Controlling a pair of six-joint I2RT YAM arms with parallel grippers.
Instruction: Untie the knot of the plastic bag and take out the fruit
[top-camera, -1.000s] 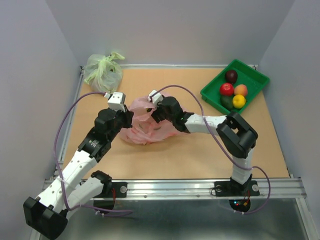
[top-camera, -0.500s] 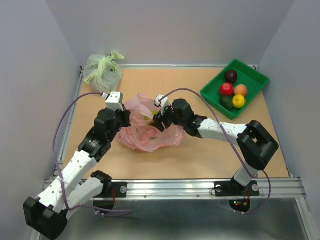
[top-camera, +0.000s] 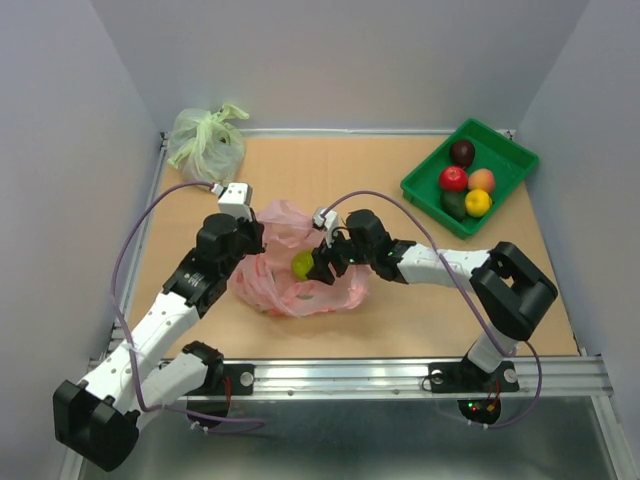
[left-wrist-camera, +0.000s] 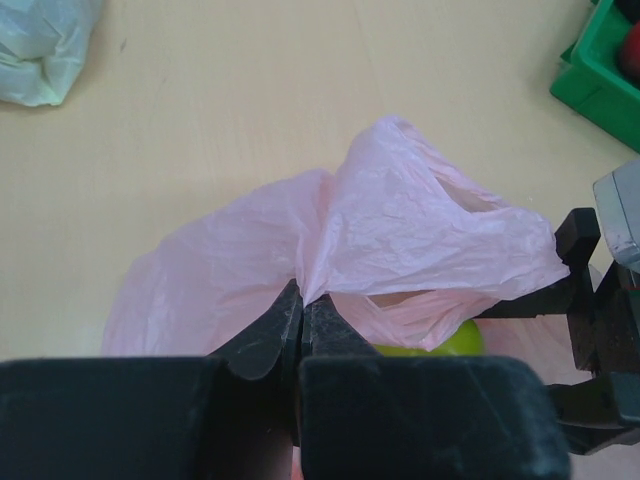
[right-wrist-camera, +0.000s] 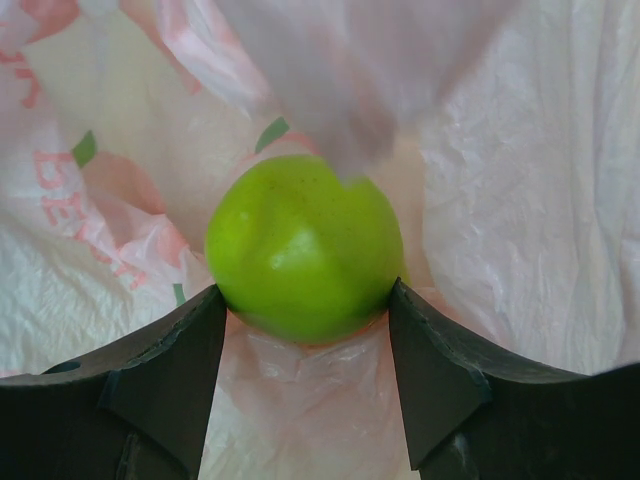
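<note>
The pink plastic bag (top-camera: 285, 292) lies slack at the table's middle, its mouth open; no knot shows. My left gripper (top-camera: 252, 240) is shut on a fold of the bag's rim (left-wrist-camera: 400, 220), holding it up. A bright green fruit (top-camera: 302, 265) sits inside the bag (right-wrist-camera: 520, 150). My right gripper (top-camera: 322, 262) is inside the mouth and closed on the green fruit. Its fingertips (right-wrist-camera: 205, 320) sit at either side of the green fruit's (right-wrist-camera: 300, 250) near part. The left wrist view shows that fruit (left-wrist-camera: 445, 342) peeking from under the plastic, with the left gripper (left-wrist-camera: 303, 305) pinching pink film.
A green tray (top-camera: 510, 150) at the back right holds several fruits: dark purple, red, orange, yellow, dark green. A pale green tied bag (top-camera: 205, 140) sits in the back left corner. Grey walls enclose the table. The right wrist's body (left-wrist-camera: 600, 300) shows at the left wrist view's right edge.
My right gripper has moved from the bag's upper rim into the mouth, toward the near side. The bag has spread open and the green fruit has come into sight.
</note>
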